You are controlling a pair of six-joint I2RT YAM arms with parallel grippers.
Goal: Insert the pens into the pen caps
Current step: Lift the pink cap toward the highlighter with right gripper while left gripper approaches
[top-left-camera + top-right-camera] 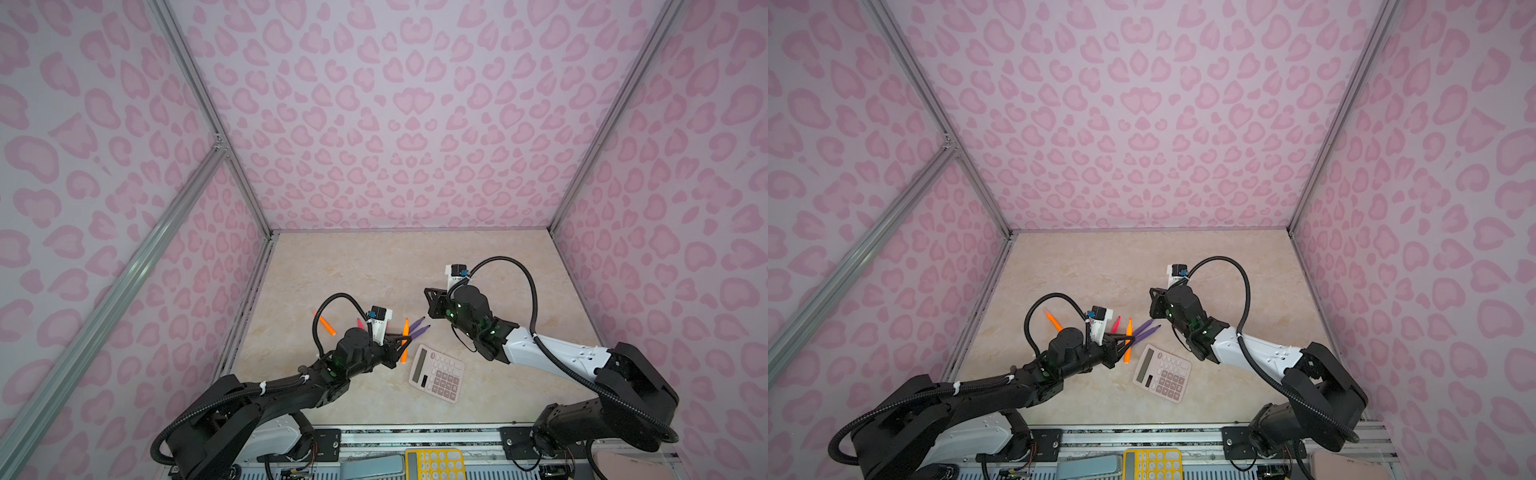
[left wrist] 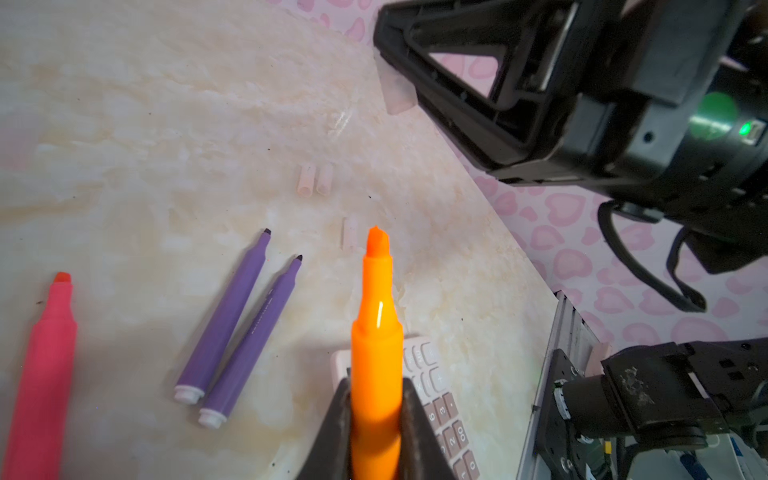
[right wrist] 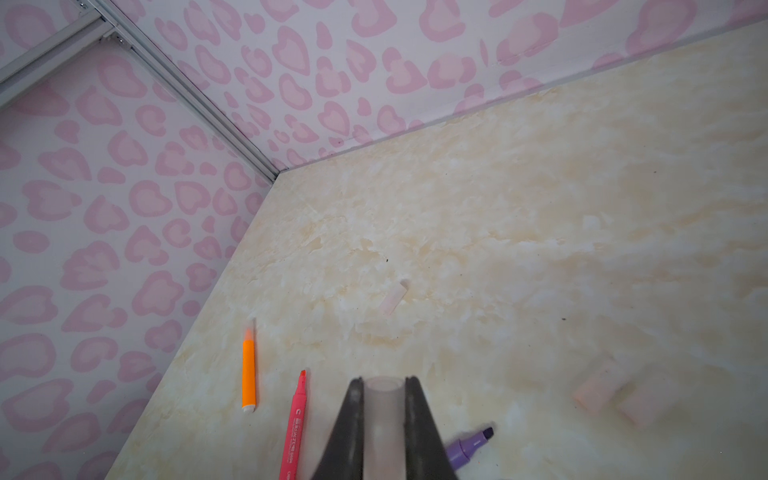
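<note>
Pens [image 1: 419, 331]: 2 orange [image 1: 327, 325], 2 purple [image 2: 224, 320], 1 pink [image 2: 41, 374]; left pincer [image 2: 376, 386] clamps orange pen [image 2: 376, 332]; right pincer [image 3: 383, 380] clamps cap [image 3: 383, 424]

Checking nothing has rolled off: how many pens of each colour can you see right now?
Orange pens: 2, one of them in the left gripper
Purple pens: 2
Pink-red pens: 1 in view
Total: 5 pens in view
</note>
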